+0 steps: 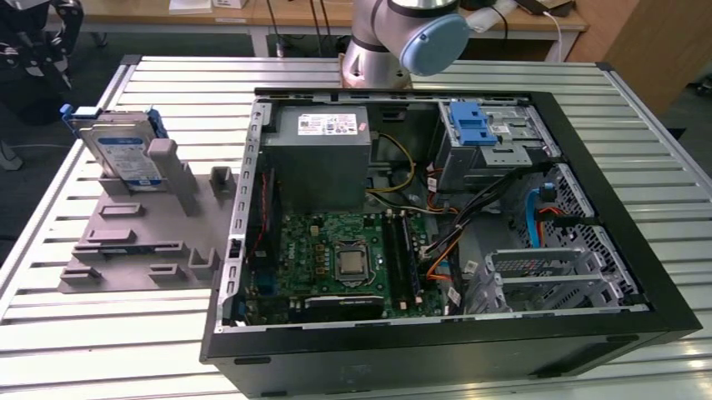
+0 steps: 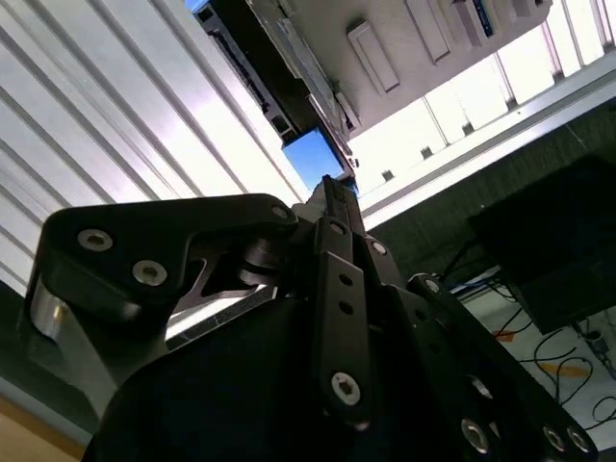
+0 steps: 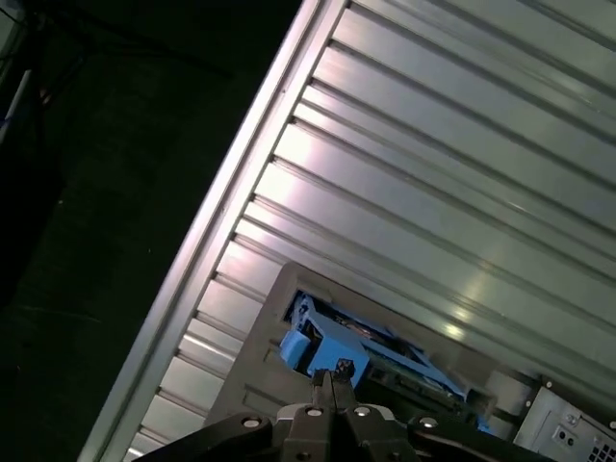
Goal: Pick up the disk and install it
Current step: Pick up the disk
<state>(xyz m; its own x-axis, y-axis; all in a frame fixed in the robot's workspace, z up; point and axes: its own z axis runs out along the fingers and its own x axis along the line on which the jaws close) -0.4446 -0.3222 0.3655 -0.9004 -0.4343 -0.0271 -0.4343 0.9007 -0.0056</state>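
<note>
While the black claw [image 3: 333, 372] is hanging with fingertips pressed together on nothing, the flat silver blue-railed disk [image 1: 120, 148] is standing upright in a grey plastic holder [image 1: 139, 250] on the slatted metal desk [image 1: 100, 342].

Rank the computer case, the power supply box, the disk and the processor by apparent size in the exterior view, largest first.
1. the computer case
2. the power supply box
3. the disk, standing in the grey holder
4. the processor
The gaps are clear; no ties.
</note>
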